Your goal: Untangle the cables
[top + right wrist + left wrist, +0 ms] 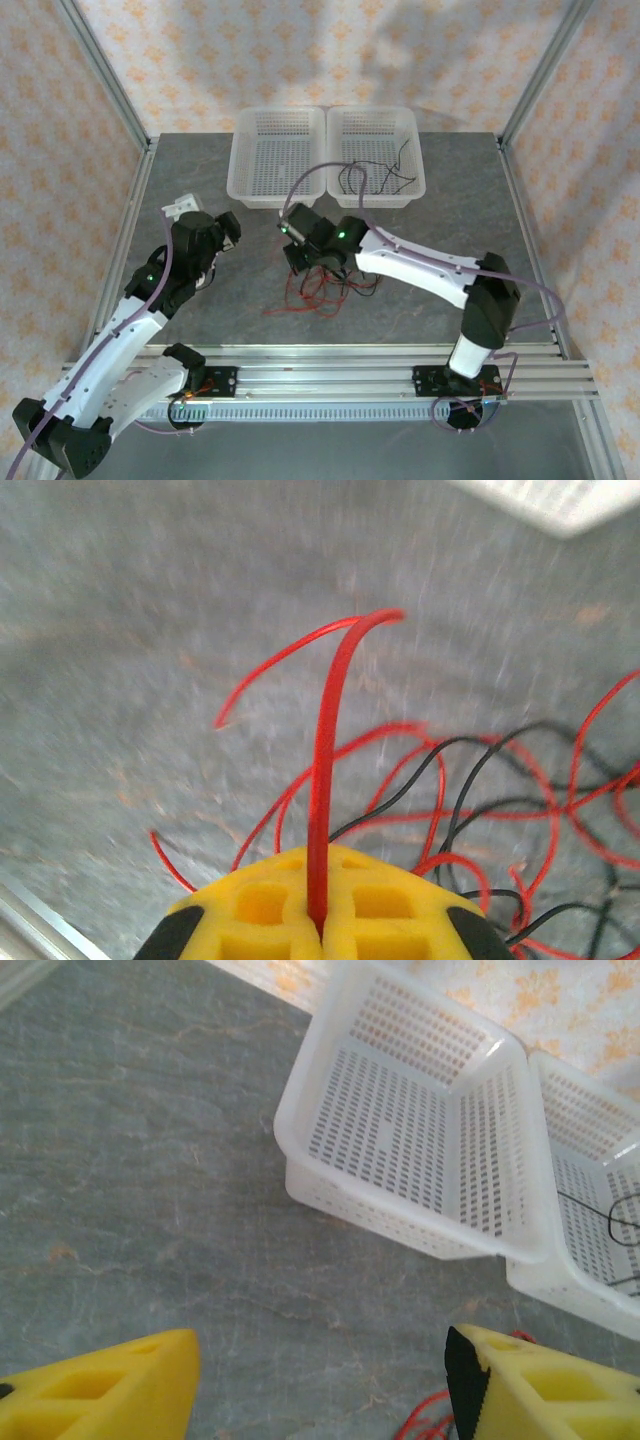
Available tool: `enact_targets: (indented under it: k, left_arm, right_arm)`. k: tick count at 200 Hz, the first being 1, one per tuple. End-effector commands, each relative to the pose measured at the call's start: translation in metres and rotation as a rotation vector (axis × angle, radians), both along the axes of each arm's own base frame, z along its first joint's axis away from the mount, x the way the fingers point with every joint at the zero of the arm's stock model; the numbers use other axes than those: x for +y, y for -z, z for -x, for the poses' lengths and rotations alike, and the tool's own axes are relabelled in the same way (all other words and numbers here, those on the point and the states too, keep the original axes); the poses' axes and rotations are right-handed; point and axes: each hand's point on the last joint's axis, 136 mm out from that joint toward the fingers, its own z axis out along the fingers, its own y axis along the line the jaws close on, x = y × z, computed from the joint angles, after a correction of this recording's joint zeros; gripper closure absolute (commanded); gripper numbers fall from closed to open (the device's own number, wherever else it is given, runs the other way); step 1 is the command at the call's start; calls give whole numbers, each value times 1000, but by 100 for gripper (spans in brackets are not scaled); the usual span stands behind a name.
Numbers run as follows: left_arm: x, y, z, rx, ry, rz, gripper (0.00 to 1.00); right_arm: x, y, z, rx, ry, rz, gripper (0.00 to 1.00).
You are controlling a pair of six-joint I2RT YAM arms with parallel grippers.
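Item: my right gripper (318,925) was clamped on one red cable (326,760), which rose from between its fingers; the other cables (480,810) lay tangled just beyond. My left gripper (320,1380) stood wide, empty.

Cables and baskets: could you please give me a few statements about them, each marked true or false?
1. The right gripper is shut on a red cable. True.
2. The left gripper holds a black cable. False: it is open and holds nothing.
3. Black cables lie in the right basket. True.
4. Red cables lie in the left basket. False: no cables lie in it.
5. A red and black tangle lies on the table below the right gripper. True.
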Motion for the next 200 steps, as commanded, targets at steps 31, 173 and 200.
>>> enact_targets:
  k: [31,173,200]
  left_arm:
    - [-19,5,-1,-52,91,86,34]
    - [-46,36,0,-59,199,166,35]
    - [-50,42,1,-53,206,173,35]
  right_arm:
    - [-29,-122,-44,-213,92,-127,100]
    - [-42,-301,-111,-515,240,-466,100]
    - [-47,-334,-111,-591,252,-562,100]
